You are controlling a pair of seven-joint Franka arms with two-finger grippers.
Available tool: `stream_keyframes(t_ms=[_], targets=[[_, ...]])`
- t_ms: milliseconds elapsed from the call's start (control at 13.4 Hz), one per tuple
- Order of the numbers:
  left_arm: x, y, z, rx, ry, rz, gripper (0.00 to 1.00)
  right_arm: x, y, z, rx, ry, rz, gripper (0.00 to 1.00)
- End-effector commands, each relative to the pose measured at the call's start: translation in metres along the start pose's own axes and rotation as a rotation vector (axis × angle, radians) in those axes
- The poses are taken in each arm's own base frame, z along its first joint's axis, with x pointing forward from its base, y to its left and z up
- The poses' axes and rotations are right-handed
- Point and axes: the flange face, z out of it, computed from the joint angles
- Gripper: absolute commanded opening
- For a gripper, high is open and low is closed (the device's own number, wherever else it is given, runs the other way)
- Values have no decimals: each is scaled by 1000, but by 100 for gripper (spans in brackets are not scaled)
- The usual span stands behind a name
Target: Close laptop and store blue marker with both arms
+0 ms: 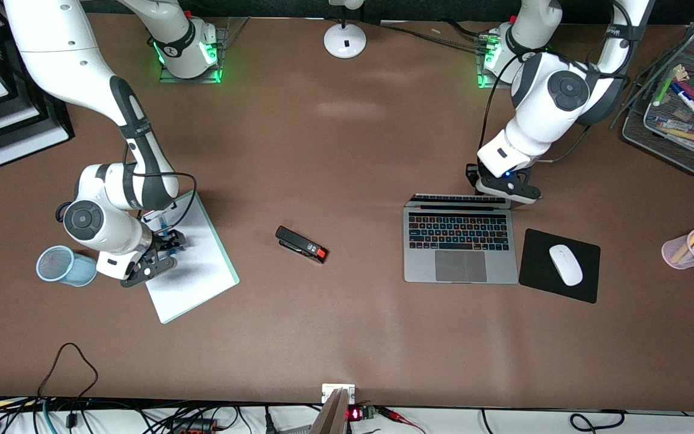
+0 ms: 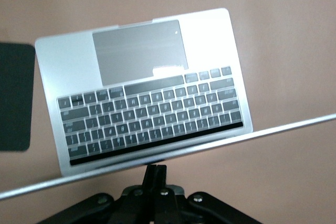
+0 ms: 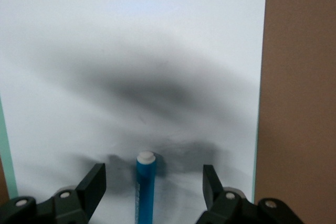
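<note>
The laptop [image 1: 460, 247] lies open toward the left arm's end of the table, its keyboard [image 2: 152, 114] facing up and its lid [image 1: 458, 199] standing upright, seen as a thin silver edge [image 2: 252, 135]. My left gripper [image 1: 506, 188] is shut with nothing in it, its fingertips [image 2: 156, 169] at the lid's top edge. The blue marker [image 3: 145, 190], with its white end, lies on a white pad [image 1: 193, 265] toward the right arm's end. My right gripper [image 1: 169, 242] is low over the pad and open. Its fingers [image 3: 94, 182] stand on either side of the marker, apart from it.
A blue mesh cup [image 1: 65, 265] lies beside my right gripper. A black stapler [image 1: 302, 244] sits mid-table. A black mouse pad [image 1: 582, 283] with a white mouse [image 1: 565, 264] is beside the laptop. A pink pen cup [image 1: 693, 247] and a mesh tray [image 1: 666, 144] of markers stand toward the left arm's end.
</note>
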Motion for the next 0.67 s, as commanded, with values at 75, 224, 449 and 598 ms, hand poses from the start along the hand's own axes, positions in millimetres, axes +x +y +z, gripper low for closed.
stream_keyframes(t_ms=[75, 224, 449, 598], targets=[[29, -4, 20, -33, 54, -4, 0, -2, 5, 0, 3, 10, -19, 69], [52, -8, 34, -56, 56, -21, 0, -3, 4, 5, 6, 3, -18, 68], [79, -14, 54, -80, 59, -44, 0, -3, 2, 10, 10, -4, -10, 60], [97, -18, 64, -92, 70, -57, 0, -4, 0, 12, 30, -5, 8, 59]])
